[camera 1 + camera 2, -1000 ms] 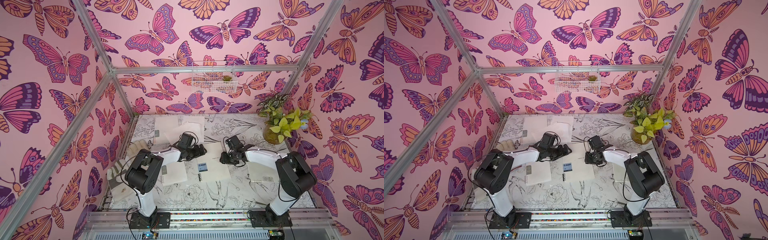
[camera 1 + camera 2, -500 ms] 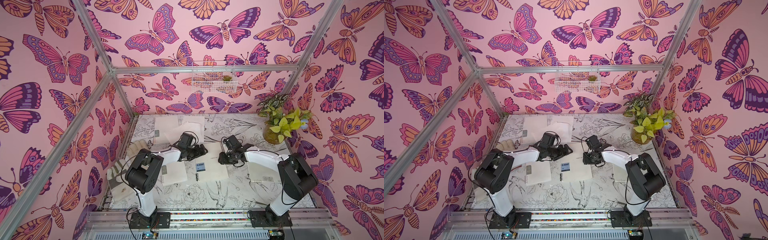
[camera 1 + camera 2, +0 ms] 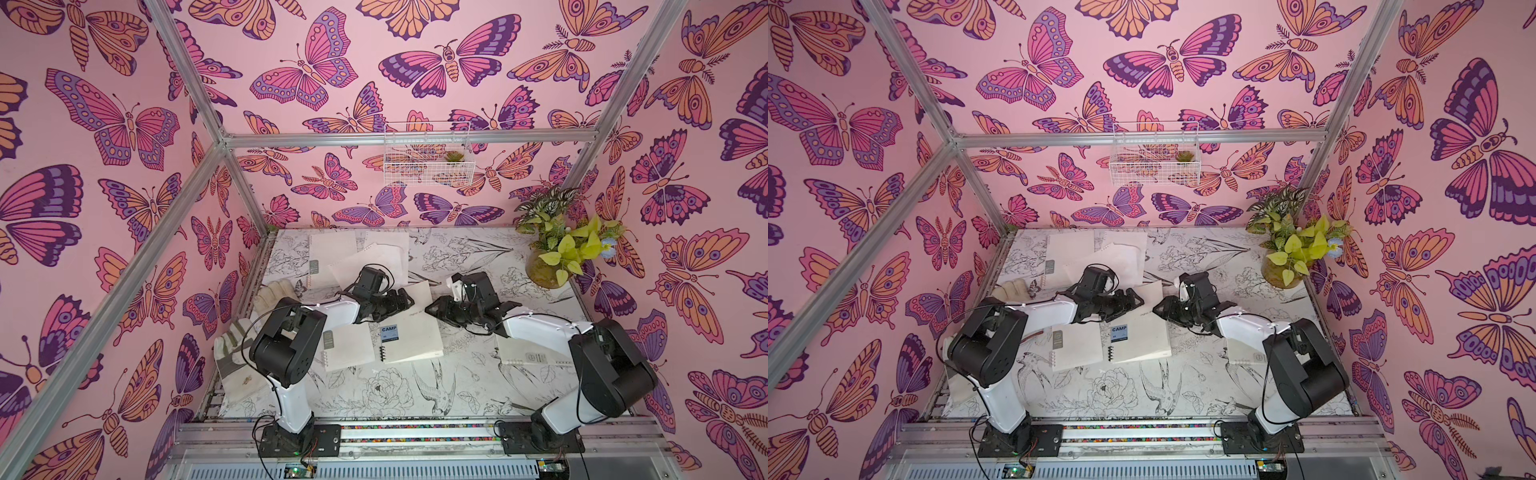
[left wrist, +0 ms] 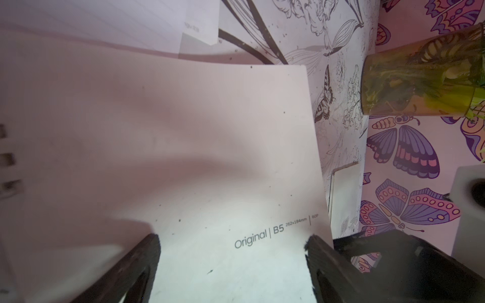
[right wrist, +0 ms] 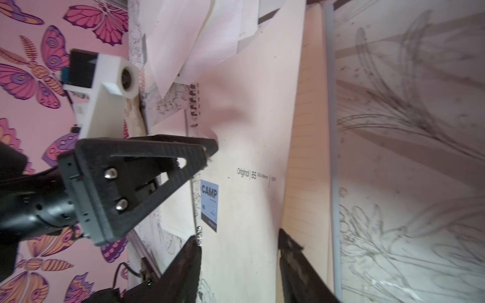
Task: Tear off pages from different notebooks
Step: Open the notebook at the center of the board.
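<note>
Though there are four notebooks on the table, the CAMP notebook in the middle is the one I'm hovering over. Its black spiral runs down its 9 o'clock edge, with the blue label right beside it. The cover is bowed upward, and the right wrist view shows a lined page peeking out under its free edge.

My left gripper reaches in from 9 o'clock with jaws spread wide. The gap just frames the cover's "Original | B5" print, nothing pinched. From the right wrist view, one left fingertip looks like it's touching the cover near the spiral.

My right gripper comes in from 3 o'clock with jaws roughly half apart, over the cover's free edge. It's not clamped on anything, far as I can see.

Some loose pages sit at 12 o'clock, overlapping a white-ringed notebook at 11. A small notebook lies just beside the CAMP one at its 9 o'clock, and the last notebook is at 4 by my right arm. There's also a white work glove at 10 and a potted plant at 2.
</note>
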Motion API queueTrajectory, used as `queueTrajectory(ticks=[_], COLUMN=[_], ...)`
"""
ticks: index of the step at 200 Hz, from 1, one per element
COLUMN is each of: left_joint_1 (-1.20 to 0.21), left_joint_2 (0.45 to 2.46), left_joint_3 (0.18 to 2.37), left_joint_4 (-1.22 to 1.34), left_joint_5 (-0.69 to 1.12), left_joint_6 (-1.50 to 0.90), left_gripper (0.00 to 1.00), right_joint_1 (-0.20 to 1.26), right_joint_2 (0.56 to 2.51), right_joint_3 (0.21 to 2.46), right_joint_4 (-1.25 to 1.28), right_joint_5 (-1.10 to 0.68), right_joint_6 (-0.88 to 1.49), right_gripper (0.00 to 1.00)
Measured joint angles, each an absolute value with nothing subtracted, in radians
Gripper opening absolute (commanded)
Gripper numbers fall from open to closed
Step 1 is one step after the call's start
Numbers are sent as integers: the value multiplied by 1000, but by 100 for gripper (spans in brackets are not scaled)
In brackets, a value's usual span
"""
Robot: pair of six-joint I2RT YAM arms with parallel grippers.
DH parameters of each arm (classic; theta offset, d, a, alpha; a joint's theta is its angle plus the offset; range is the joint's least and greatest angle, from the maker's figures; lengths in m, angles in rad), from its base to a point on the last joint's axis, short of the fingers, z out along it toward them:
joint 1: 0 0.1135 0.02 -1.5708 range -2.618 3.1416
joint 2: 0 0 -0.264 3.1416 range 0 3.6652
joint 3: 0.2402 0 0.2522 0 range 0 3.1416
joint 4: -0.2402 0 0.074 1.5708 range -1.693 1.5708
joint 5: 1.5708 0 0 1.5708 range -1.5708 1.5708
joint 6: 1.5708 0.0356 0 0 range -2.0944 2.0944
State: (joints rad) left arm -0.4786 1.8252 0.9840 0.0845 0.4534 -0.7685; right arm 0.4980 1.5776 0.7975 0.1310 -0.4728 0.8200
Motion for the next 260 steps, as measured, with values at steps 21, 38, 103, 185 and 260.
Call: queueTrajectory(ticks=[21, 38, 103, 185, 260], left_joint_1=[-472, -468, -442, -411, -411], left_joint_2=[1822, 1821, 1763, 1450, 1522], left_joint_3=[975, 967, 926, 892, 884], left_joint_4=[102, 117, 142, 134, 269], left_joint_5=[459, 468, 492, 442, 490], left_joint_6=[-770, -775, -791, -787, -882], left_gripper=[90, 90, 94, 100, 97], right_joint_1=[498, 498, 505, 568, 897], right_joint_2=[1600, 1623, 1683, 1410, 1597], right_joint_3=[802, 814, 892, 1059, 1409], right_joint_4=[168, 169, 64, -449, -762], right_joint_5=[-500, -515, -493, -172, 218], right_joint_6=[845, 849, 814, 583, 535], right_gripper=[42, 40, 0, 0, 7])
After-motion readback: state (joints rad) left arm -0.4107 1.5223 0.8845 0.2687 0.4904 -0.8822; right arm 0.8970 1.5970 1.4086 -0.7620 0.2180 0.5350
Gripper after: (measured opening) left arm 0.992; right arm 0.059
